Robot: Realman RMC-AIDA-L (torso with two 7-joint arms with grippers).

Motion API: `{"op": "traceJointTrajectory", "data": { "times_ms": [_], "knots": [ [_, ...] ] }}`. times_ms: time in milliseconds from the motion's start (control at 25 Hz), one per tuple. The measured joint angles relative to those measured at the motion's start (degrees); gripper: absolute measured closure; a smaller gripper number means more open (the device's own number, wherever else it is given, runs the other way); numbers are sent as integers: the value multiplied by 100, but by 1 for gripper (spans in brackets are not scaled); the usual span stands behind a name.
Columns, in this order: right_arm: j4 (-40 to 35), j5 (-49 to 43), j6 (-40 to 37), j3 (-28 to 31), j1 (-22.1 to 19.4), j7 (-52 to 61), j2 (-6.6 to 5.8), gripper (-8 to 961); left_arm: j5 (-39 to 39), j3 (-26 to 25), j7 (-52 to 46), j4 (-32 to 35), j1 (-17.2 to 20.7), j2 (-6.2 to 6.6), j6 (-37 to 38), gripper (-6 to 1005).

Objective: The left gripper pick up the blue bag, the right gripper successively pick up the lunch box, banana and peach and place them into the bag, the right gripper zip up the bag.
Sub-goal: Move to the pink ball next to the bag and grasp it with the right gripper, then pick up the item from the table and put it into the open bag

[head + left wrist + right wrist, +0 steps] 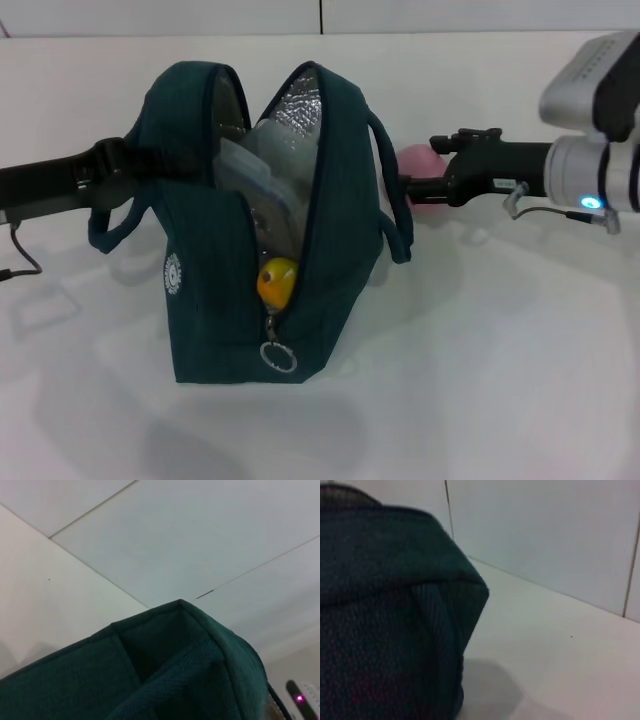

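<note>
Bag (250, 290): stands upright on the white table (500, 360), mouth gaping, foil lining showing, ring pull low at the front end.
Lunch box (255, 170): inside the bag, tilted on edge.
Banana (277, 281): inside, its dark-tipped end showing at the front of the opening.
Peach (420, 172): beside the bag's right wall, partly hidden by it.
Right gripper (405, 182): at the peach; clamped or not, I cannot tell.
Left gripper (135, 165): at the bag's left handle; finger state cannot be told.

Matt woven cloth blue bag (220, 300) with crinkled silver foil lining (295, 105)
</note>
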Motion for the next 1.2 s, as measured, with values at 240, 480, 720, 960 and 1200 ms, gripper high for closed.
{"op": "traceJointTrajectory", "data": {
  "times_ms": [240, 480, 720, 960, 1200],
  "knots": [
    [1, 151, 178, -241, 46, 14, 0, 166, -13, 0, -1, 0, -3, 17, -28, 964],
    [2, 151, 191, -259, 54, 20, 0, 223, -25, 0, -15, 0, -34, 29, -53, 964],
    [-43, 148, 286, -258, 21, 20, 1, 280, -26, -8, -32, 0, -52, 29, -54, 964],
    [-277, 149, 264, -229, -92, 32, -1, 425, -26, -72, -34, 0, -39, 29, -49, 964],
    [-1687, 551, 247, -192, -1015, -6, -48, 604, -27, -73, -21, 1, 1, 26, -12, 964]
  ]
}}
